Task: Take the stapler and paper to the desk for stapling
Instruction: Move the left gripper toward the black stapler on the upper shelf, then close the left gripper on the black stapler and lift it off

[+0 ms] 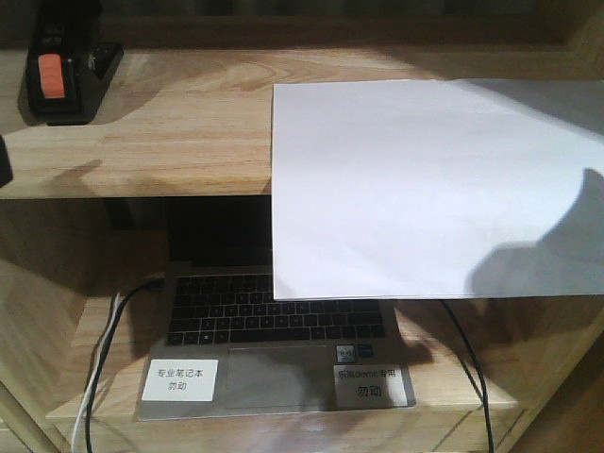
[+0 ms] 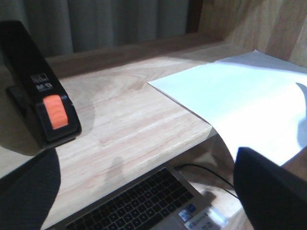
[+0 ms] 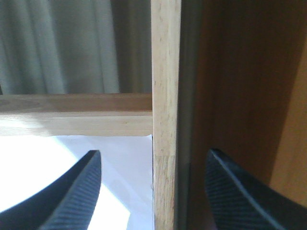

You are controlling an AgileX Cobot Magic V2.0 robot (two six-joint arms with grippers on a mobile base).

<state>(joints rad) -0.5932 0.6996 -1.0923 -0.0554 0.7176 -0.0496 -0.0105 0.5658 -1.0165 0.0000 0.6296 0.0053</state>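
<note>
Left pincer (image 2: 144, 191): apart, empty, facing small black orange-patched stapler (image 2: 43, 96) on light wooden shelf (image 1: 142, 142).
Right pincer (image 3: 153, 158): apart, empty, beside large white paper sheet (image 1: 425, 189) overhanging shelf edge.
Progress: nothing grasped yet; table unseen.

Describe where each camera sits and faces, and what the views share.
Front view: faces the shelf unit head-on, stapler top left, paper overhanging, laptop below; no arm clearly shows.
Left wrist: above the shelf unit's front edge, looking across stapler and paper; open left gripper frames the bottom.
Right wrist: close on the shelf unit's upright; open right gripper either side.
Shared: paper in all three.
</note>
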